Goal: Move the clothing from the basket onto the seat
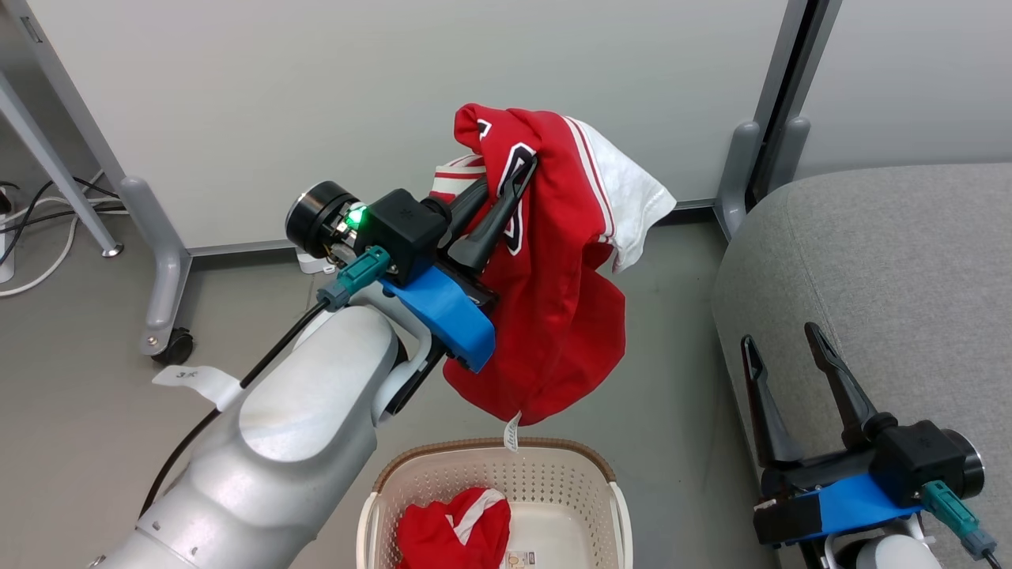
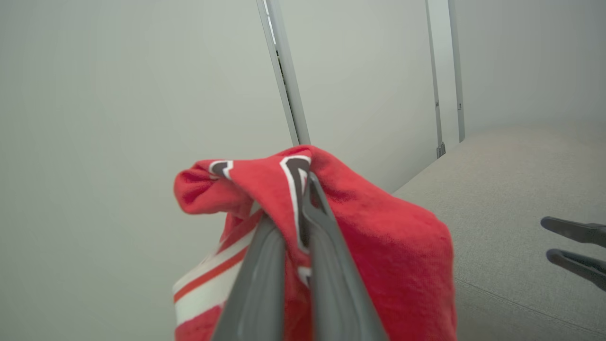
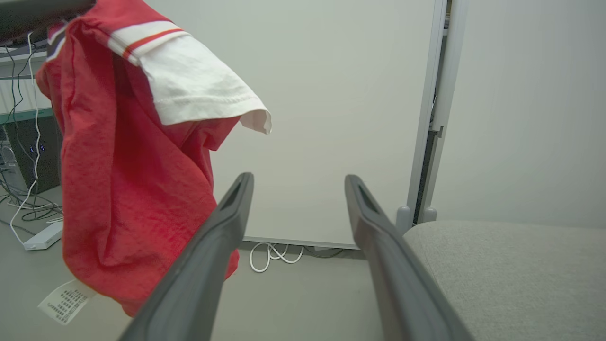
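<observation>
My left gripper (image 1: 506, 178) is shut on a red jersey (image 1: 553, 300) with white sleeves, held high above the basket (image 1: 601, 474); the cloth hangs down with its label just over the rim. From the left wrist, the jersey (image 2: 378, 237) bunches around my closed fingers (image 2: 326, 265). A second red garment (image 1: 455, 529) with white trim lies inside the cream basket. The grey seat (image 1: 893, 261) stands to the right. My right gripper (image 1: 783, 336) is open and empty beside the seat's edge; between its fingers (image 3: 213, 246) I see the white wall and the floor.
A white partition wall (image 1: 395, 103) on wheeled feet (image 1: 170, 340) stands behind the jersey. Cables (image 1: 47, 229) trail on the grey floor at the left. A gap between panels (image 1: 779, 103) lies beside the seat's back corner.
</observation>
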